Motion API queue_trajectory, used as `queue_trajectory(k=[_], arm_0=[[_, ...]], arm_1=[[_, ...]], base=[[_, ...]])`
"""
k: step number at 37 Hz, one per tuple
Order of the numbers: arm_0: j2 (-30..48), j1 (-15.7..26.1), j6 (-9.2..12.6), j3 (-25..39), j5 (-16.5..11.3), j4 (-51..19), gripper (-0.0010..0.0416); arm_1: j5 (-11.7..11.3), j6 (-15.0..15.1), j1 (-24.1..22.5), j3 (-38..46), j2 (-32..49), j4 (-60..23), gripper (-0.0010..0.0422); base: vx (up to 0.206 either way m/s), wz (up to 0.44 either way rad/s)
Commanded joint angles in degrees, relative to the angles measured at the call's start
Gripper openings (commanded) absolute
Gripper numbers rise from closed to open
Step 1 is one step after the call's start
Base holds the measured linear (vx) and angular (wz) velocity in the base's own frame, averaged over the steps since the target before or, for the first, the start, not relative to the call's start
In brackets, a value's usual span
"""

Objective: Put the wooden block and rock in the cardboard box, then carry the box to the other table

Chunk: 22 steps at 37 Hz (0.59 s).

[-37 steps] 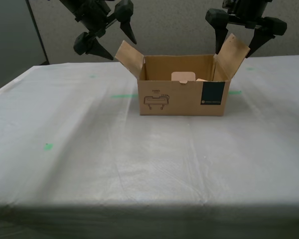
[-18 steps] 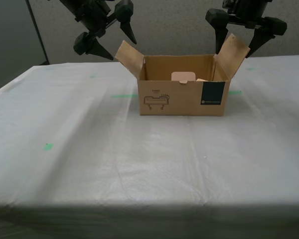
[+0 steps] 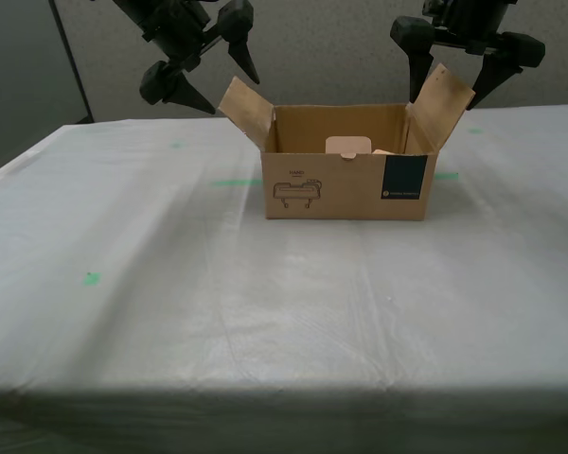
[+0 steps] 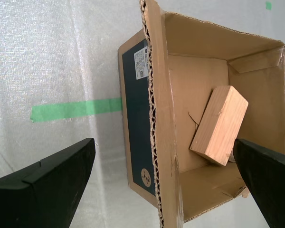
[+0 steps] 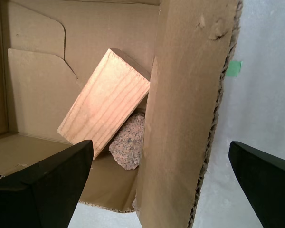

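Observation:
The cardboard box (image 3: 346, 184) stands on the white-clothed table (image 3: 265, 312), its two side flaps raised. The wooden block (image 5: 107, 102) lies tilted inside it, and the rock (image 5: 129, 145) rests beside and partly under the block. The block (image 4: 220, 124) also shows in the second wrist view. My first gripper (image 3: 233, 95) is open and straddles the flap (image 5: 185, 109) on the exterior view's left. My second gripper (image 3: 445, 99) is open and straddles the flap (image 4: 161, 109) on the exterior view's right, above the blue-green label (image 4: 138, 114). Neither gripper's fingers touch the cardboard.
Wrinkled white cloth covers the whole table, with green tape marks (image 3: 92, 278) and a green strip (image 4: 71, 109) beside the box. A grey partition wall (image 3: 341, 47) stands behind the table. The table's front edge (image 3: 284, 392) runs low across the exterior view.

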Motion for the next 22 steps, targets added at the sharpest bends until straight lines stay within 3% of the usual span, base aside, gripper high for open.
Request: queue_trajectory(k=[1, 22], arm_0=[[0.00, 0.00, 0.00, 0.07, -0.11, 0.00, 0.0399], [0.00, -0.02, -0.44, 0.07, -0.11, 0.22, 0.0398]], arm_1=[[-0.04, -0.11, 0.00, 0.00, -0.02, 0.04, 0.0398], [-0.07, -0.09, 0.02, 0.00, -0.02, 0.02, 0.0398]], base=[[0.000, 0.000], [0.000, 0.000]])
